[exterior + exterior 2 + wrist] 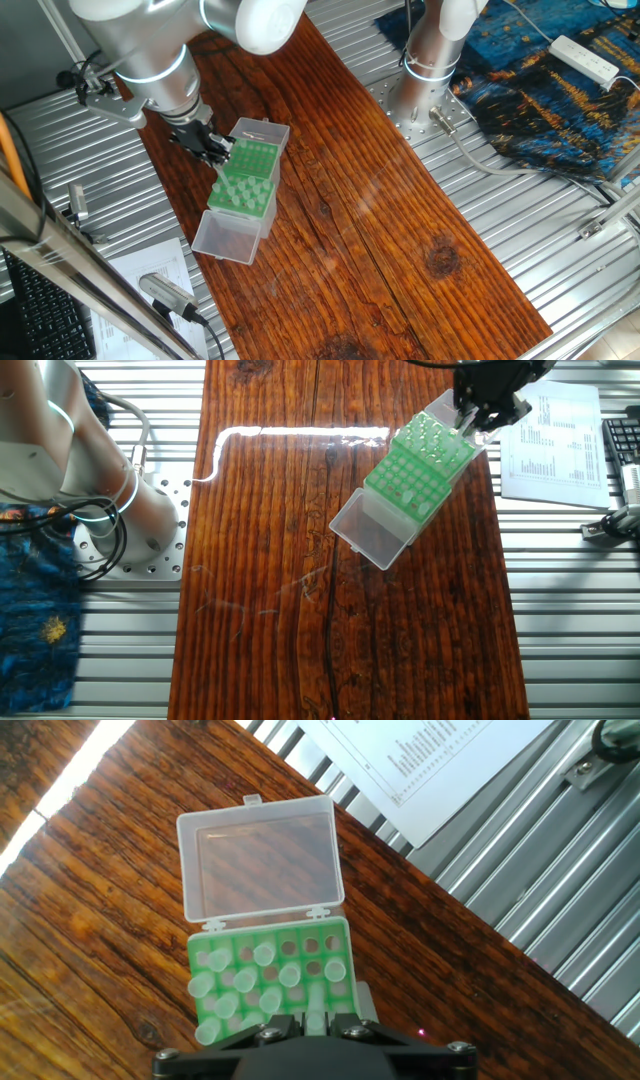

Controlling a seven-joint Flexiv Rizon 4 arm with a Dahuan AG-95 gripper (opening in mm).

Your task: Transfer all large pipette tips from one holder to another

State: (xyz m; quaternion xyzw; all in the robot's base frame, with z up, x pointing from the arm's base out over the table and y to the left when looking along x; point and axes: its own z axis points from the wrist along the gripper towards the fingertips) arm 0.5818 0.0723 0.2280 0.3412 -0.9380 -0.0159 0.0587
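A green rack (338, 934) sits in a clear plastic box on the wooden board, its hinged lid (260, 860) lying open and flat. Several large pipette tips (264, 955), pale and translucent, stand upright in the rack's holes, and some holes are empty. My gripper (316, 1020) hovers over the rack's end away from the lid. One tip fills the narrow gap between its black fingers, which look shut on it. In the fixed views the gripper (222, 150) (470, 422) sits at that same end of the rack (243, 185) (415, 470). A second green rack in its own clear box stands right beside the first.
The wooden board (380, 230) lies on a slatted metal table. A printed sheet (555, 445) and a keyboard (622, 450) lie beside the rack. The arm's base (430, 70), a blue patterned cloth (560, 100) and a power strip (585, 58) are across the board.
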